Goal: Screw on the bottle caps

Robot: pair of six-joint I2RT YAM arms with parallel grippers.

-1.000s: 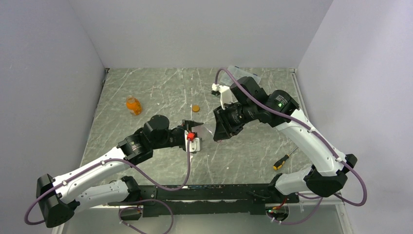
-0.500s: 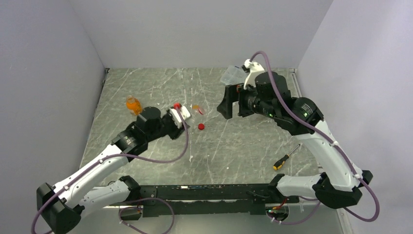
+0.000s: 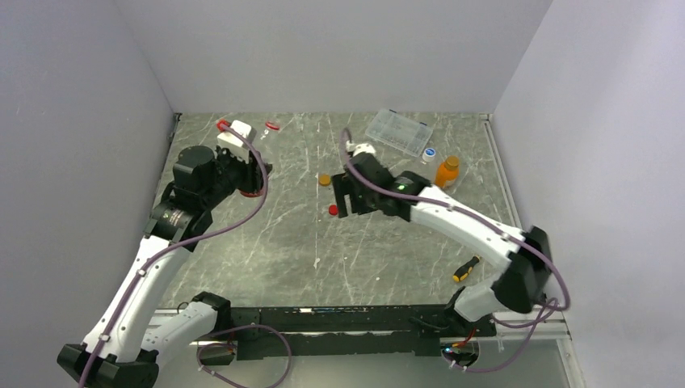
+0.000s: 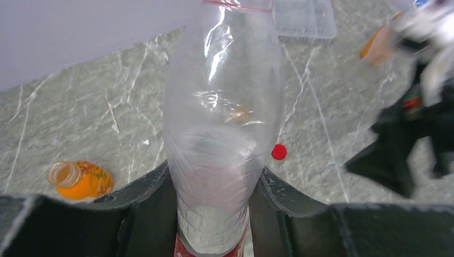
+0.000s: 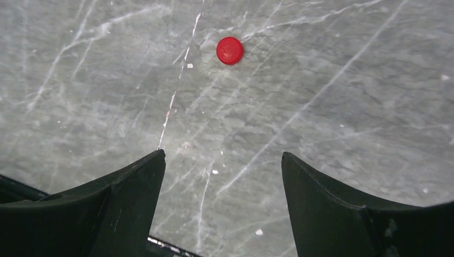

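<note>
From high above the near edge, looking down over the whole marbled surface (image 3: pixel 371 259). From the left wrist, close up along a clear bottle (image 4: pixel 222 134), facing across the surface. From the right wrist, low, facing down. Shared by all three: a red cap (image 5: pixel 229 51).

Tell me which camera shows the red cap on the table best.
Right wrist: the red cap lies sharp, large and unobstructed ahead of the open right gripper. Top external shows it only as a small red dot near that gripper. Left wrist shows it small, past the clear bottle.
</note>
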